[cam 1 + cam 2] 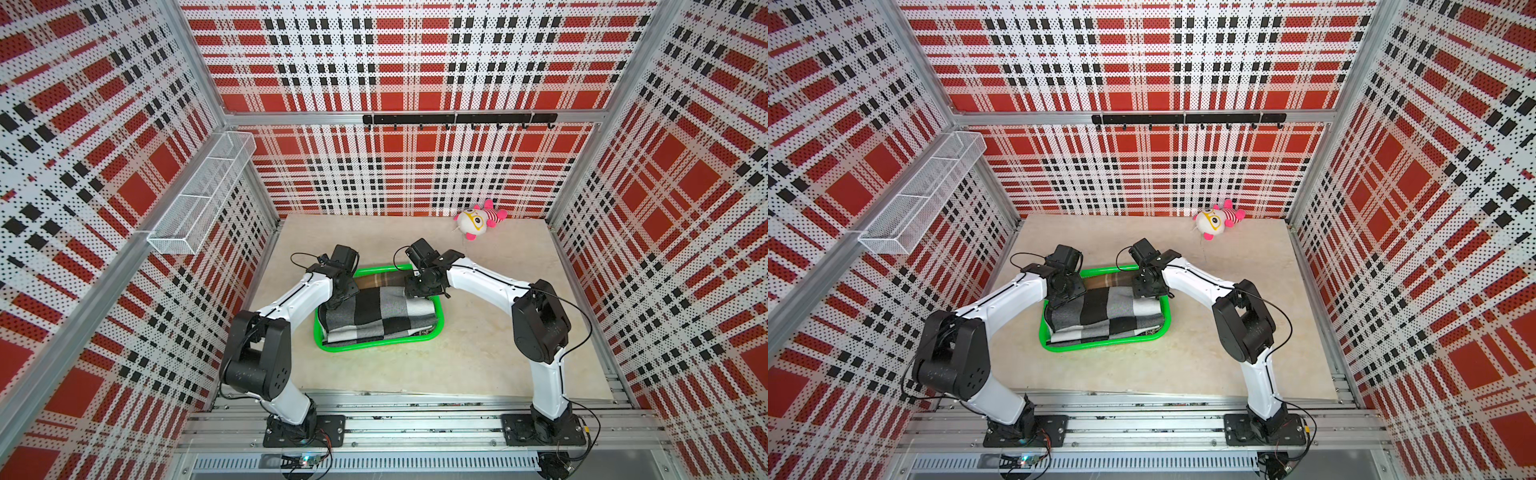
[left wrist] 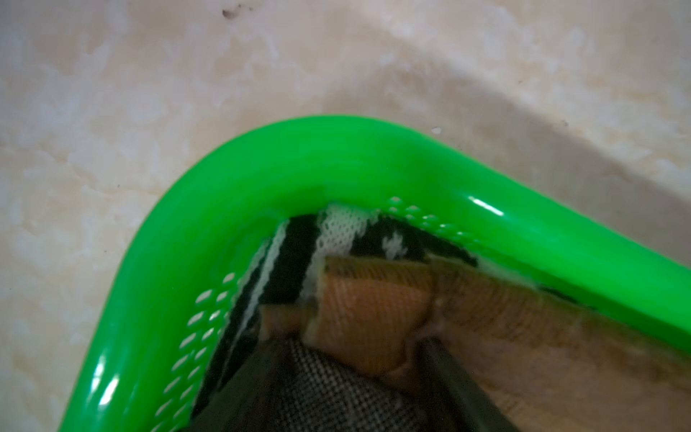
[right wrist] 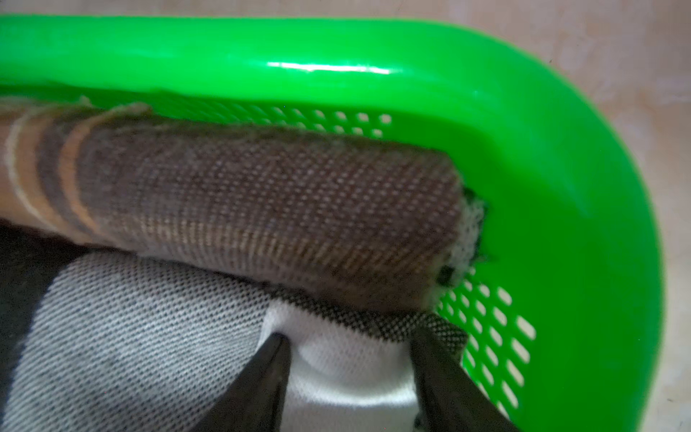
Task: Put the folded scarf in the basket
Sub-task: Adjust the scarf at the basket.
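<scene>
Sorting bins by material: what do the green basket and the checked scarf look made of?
Basket: probably moulded plastic, glossy, with highlights on the rim and slotted walls. Scarf: likely knitted or woven cloth, matte, its thread mesh visible close up.

both top views look down from high above the 6 o'clock edge of the table (image 1: 478,332), facing 12 o'clock, far enough back to take in its whole surface. they share almost the same scene, shifted slightly sideways. the left wrist camera hangs very close over the 10 o'clock corner of the basket (image 2: 336,157), blurred by nearness. the right wrist camera is equally close over its 2 o'clock corner. all four views share the basket rim and the scarf (image 3: 168,336).
</scene>
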`<state>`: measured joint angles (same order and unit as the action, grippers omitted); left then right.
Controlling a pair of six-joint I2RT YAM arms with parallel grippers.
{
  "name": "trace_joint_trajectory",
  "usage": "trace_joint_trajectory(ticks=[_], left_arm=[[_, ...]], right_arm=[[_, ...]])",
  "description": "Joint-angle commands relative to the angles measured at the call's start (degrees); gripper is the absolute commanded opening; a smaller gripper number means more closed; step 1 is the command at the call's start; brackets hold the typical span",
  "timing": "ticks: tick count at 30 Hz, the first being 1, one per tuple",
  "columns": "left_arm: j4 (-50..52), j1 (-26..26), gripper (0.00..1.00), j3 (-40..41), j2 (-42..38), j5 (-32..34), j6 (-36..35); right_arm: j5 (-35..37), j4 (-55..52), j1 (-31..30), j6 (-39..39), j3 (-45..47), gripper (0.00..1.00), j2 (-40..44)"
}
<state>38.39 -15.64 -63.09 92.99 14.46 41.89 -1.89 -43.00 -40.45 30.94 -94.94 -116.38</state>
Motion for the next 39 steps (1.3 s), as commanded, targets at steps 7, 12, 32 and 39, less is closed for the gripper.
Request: trace_joint_trajectory(ticks=[7,12,32,39], left_arm=[[-3.6,-0.7,0.56,3.6,0.6,2.0,0.7],[-4.9,-1.5,0.27,4.7,-5.8,-0.5,4.1],[0.1,0.0,0.61,8.2,-11.8,1.1,4.5],[-5.6,0.2,0.47,12.6,-11.2,-6.0,5.5]], right_arm=[[0.5,1.7,-0.4,0.4,1.9,0.31,-1.1],[1.6,2.0,-0.6,2.5,2.7,0.13,0.8],[3.1,1.9,-1.2,5.0,4.8,0.0,5.8],[2.5,2.5,-1.1,5.7,5.6,0.0,6.3]])
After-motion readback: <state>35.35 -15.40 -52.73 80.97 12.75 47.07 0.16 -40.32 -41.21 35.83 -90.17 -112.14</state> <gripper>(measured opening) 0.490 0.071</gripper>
